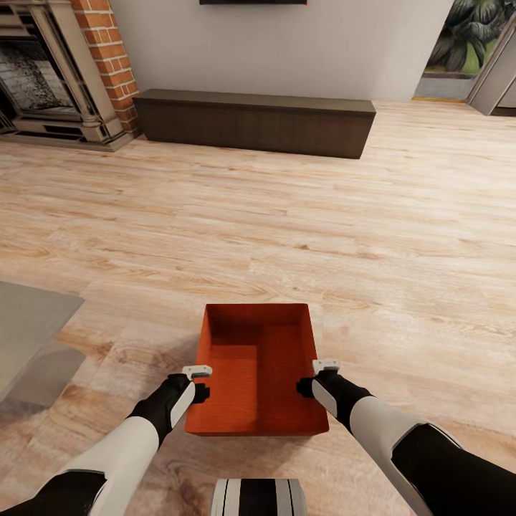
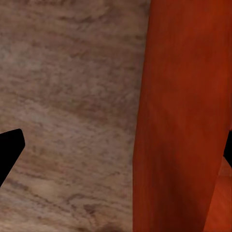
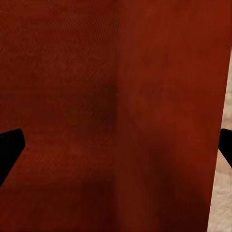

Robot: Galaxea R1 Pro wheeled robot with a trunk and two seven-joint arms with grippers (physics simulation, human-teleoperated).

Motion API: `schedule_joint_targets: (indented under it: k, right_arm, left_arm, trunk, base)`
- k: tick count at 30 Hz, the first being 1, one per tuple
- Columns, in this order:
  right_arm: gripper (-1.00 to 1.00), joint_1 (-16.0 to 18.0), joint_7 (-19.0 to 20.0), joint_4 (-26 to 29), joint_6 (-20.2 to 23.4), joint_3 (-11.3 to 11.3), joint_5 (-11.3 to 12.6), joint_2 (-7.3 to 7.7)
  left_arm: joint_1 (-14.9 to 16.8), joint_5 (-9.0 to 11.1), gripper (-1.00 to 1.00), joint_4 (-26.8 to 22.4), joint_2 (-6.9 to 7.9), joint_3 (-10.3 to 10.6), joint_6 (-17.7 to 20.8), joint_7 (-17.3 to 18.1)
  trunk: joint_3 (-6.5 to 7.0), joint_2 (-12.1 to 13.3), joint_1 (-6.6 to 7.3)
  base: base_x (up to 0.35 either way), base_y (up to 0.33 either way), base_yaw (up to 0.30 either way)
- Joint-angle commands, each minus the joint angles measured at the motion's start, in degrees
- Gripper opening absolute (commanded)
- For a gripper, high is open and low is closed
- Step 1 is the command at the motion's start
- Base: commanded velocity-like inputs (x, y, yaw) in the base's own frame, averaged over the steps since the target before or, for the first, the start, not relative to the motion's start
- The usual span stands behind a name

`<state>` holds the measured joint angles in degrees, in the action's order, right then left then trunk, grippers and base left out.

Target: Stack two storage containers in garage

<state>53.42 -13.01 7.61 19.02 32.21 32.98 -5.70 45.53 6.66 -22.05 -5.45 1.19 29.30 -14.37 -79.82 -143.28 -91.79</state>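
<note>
One red-orange lidless storage container (image 1: 256, 373) sits low in front of me over the light wood-plank flooring of the living room; I cannot tell whether it rests on the planks. My left gripper (image 1: 201, 383) is at its left wall and my right gripper (image 1: 312, 376) at its right wall. In the left wrist view the gripper (image 2: 123, 154) straddles the container wall (image 2: 183, 121), black fingertips (image 2: 12, 150) far apart, so it is open. In the right wrist view the gripper (image 3: 116, 150) straddles the opposite wall (image 3: 164, 121) the same way, open.
A low grey table (image 1: 29, 322) juts in at the left. A brick fireplace (image 1: 43, 72) and a long dark-brown cabinet (image 1: 258, 122) line the far wall. A doorway (image 1: 466, 43) opens at the far right. Bare plank floor (image 1: 287, 229) stretches ahead.
</note>
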Motion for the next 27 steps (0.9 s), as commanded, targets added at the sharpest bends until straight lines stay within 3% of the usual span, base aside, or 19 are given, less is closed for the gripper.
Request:
schedule_joint_targets:
  k: [1, 19, 27]
  right_arm:
    - [1.00, 0.0, -0.3, 0.1, 0.3, 0.5, 0.5, 0.04]
    - [1.00, 0.0, -0.3, 0.1, 0.3, 0.5, 0.4, -0.01]
    - [1.00, 0.0, -0.3, 0.1, 0.3, 0.5, 0.4, -0.01]
  left_arm:
    - [0.0, 0.6, 1.00, -0.1, 0.00, 0.2, 0.2, -0.4]
    - [0.0, 0.5, 1.00, 0.2, -0.38, 0.3, 0.2, -0.4]
    - [0.0, 0.5, 1.00, 0.5, -0.39, 4.3, 0.1, -0.4]
  trunk:
    - [-0.04, 0.0, 0.01]
    - [-0.04, 0.0, 0.01]
    - [-0.04, 0.0, 0.01]
  base:
    - [0.000, 0.000, 0.000]
    - [0.000, 0.000, 0.000]
    - [0.000, 0.000, 0.000]
